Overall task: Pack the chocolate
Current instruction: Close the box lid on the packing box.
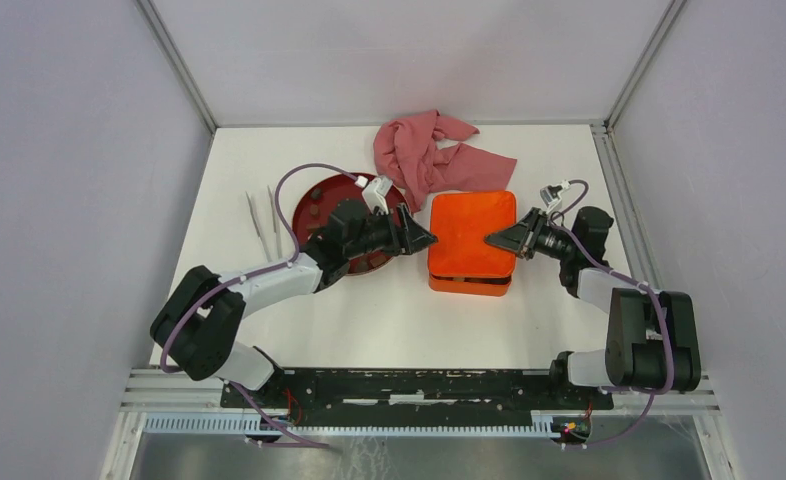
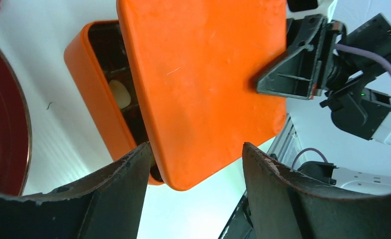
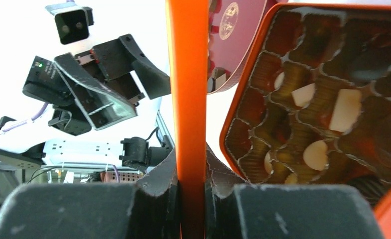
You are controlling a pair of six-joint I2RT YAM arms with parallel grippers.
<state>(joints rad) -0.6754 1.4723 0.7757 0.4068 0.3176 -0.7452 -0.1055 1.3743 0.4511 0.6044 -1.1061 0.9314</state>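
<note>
Black-jointed, white-linked left arm (image 1: 269, 280) and right arm (image 1: 629, 320), lilac cables (image 1: 299, 180) looped alongside, left gripper (image 1: 431, 240) and right gripper (image 1: 487, 241) black, wedge-shaped, scuffed fingers (image 2: 109, 194), white wrist cameras (image 1: 376, 192)

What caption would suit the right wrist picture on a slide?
Right pincer clamps the orange lid edge-on beside the open tin of chocolates.

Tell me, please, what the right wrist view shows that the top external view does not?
Right wrist only: the compartments of the tin holding cream chocolate, and the edge of the lid pinched in the jaws of the right gripper. Top external only: the pink cloth and two thin tools. Both: the orange lid, the dark-red plate and the left gripper.
</note>
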